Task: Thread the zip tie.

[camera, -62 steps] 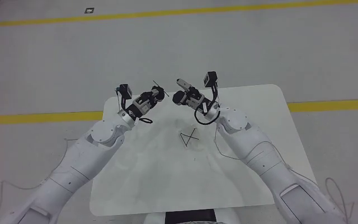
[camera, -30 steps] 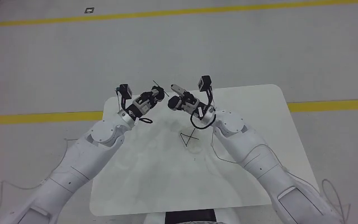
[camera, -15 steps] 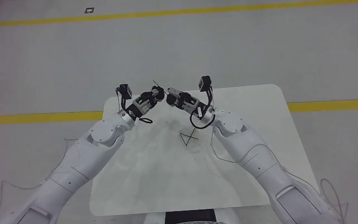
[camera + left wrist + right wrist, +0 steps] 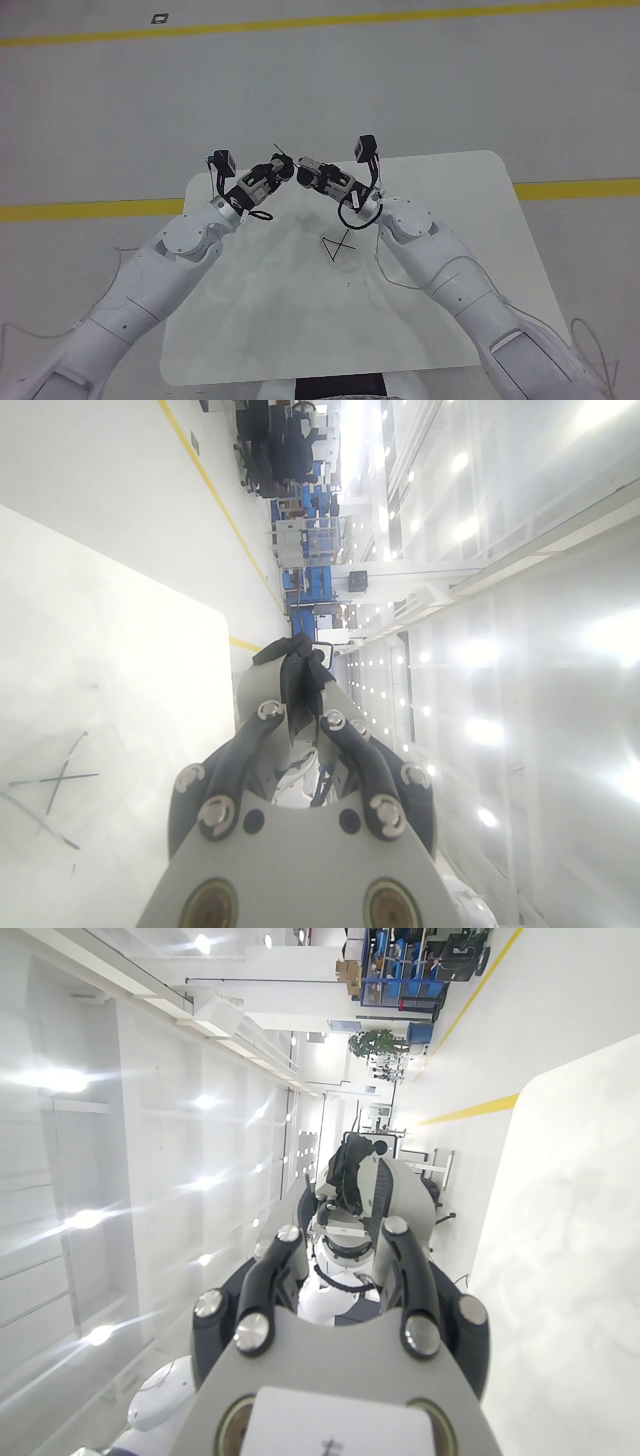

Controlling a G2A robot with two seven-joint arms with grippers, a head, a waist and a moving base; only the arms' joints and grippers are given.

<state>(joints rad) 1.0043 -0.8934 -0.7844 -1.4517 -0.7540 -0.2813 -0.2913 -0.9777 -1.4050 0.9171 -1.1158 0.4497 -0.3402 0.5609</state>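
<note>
Left hand (image 4: 284,168) is pinched narrow on the zip tie (image 4: 279,152), up over the counter's (image 4: 450,300) far edge, about 11 o'clock from its centre. Tie is a thin black strip, free end poking out of the pinch toward 11 o'clock. Right hand (image 4: 301,164) sits just at 3 o'clock of the left one, tip to tip. Can't tell if they touch, but the right one is about a third open and closing. Loose zip ties (image 4: 340,243) lie crossed flat on the counter at 5 o'clock from both hands, well apart from them.
</note>
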